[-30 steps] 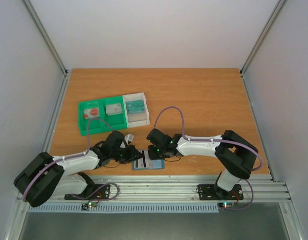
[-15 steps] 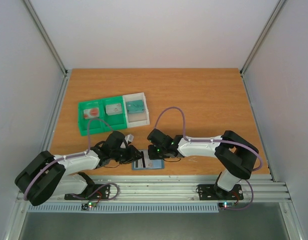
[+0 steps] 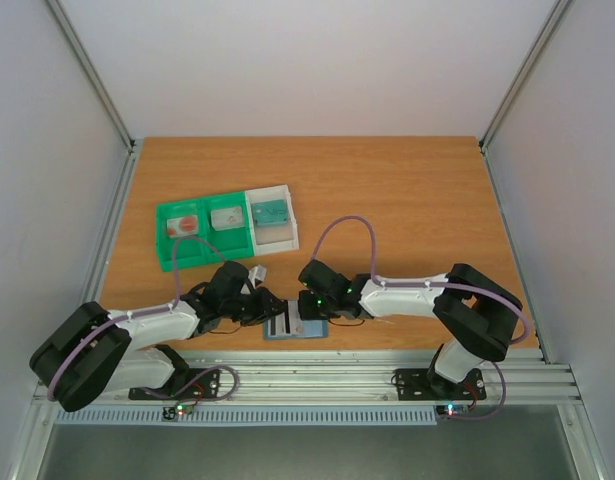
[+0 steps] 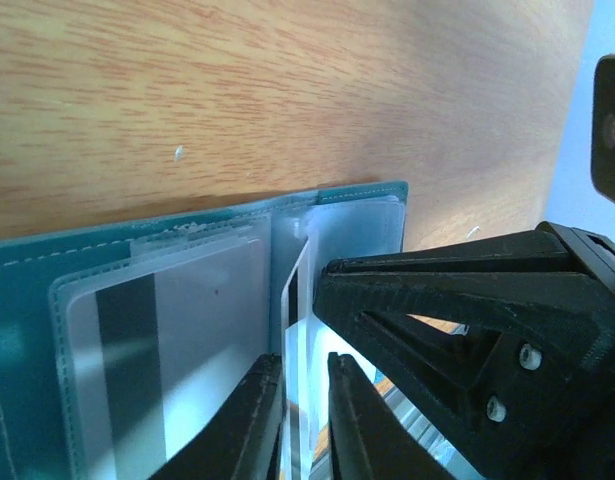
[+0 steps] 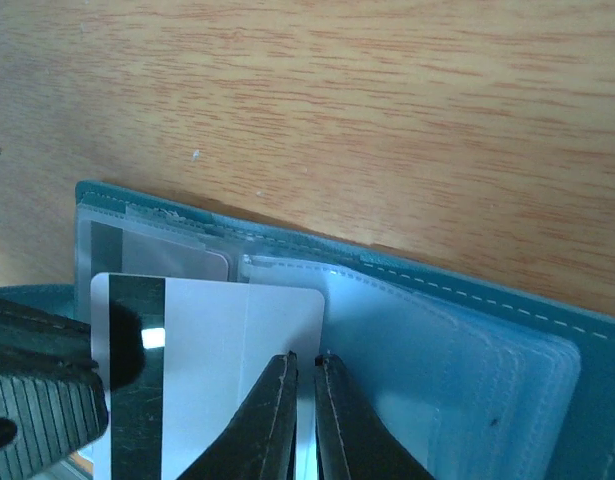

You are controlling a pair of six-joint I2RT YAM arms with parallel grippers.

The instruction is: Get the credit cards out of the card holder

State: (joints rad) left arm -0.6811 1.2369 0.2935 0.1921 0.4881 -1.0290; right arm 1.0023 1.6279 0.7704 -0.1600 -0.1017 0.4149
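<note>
Right arm (image 3: 407,293) shifted slightly rightward since a second ago. Beyond left claw (image 4: 305,365): green tray (image 3: 192,256), white bin (image 3: 273,243) holding teal credit card (image 3: 272,211). Left claw fingers a slit apart around upright white credit card (image 5: 207,350); clamp cannot be told. Card holder (image 5: 457,350) open beneath both claws. Right claw (image 5: 305,362) fingers together. Wooden surface (image 3: 407,200), white walls (image 3: 307,60).

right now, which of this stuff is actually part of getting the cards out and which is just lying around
In the job:
card holder
white striped credit card, partly out of it
second credit card, in its pocket
left gripper
right gripper

Just lying about:
green tray
white bin
</note>
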